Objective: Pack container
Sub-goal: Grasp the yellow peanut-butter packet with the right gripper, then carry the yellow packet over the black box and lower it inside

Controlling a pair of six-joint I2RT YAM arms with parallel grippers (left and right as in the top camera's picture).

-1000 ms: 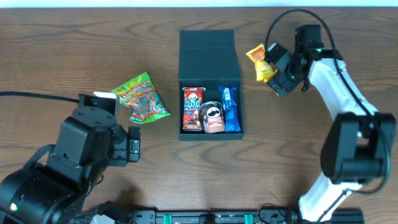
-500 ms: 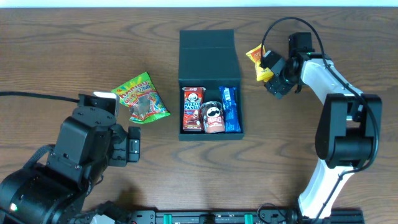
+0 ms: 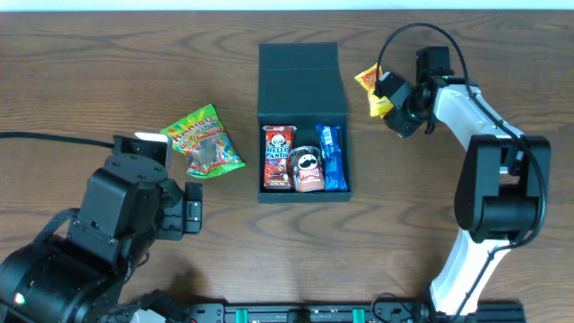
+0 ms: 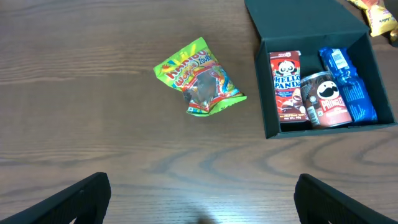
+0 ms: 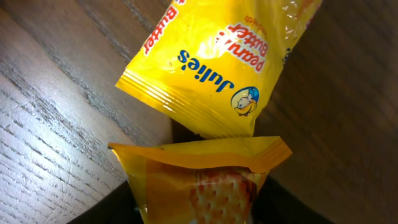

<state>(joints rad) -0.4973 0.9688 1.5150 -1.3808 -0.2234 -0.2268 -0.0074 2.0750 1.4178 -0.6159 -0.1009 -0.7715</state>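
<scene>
The container (image 3: pixel 301 81), a dark teal-black box, lies open mid-table with its lid flat at the back. It holds a Hello Panda box (image 3: pixel 278 158), a small Pringles can (image 3: pixel 308 170) and a blue packet (image 3: pixel 332 158). Right of the lid lie two yellow snack packets (image 3: pixel 374 90). In the right wrist view the nearer yellow packet (image 5: pixel 199 180) sits squeezed between the dark fingers of my right gripper (image 5: pixel 199 208), with a Julie's peanut butter packet (image 5: pixel 211 68) just beyond it. My left gripper (image 4: pixel 202 202) hangs wide open over bare wood at the front left.
A green gummy bag (image 3: pixel 203 141) lies on the table left of the container, ahead of the left gripper. The left arm's bulky body (image 3: pixel 108 233) fills the front-left corner. The right arm (image 3: pixel 489 179) stretches along the right side.
The right gripper came down onto the yellow packets, and its fingers have drawn in against the nearer one. The left arm and the other items have not moved.
</scene>
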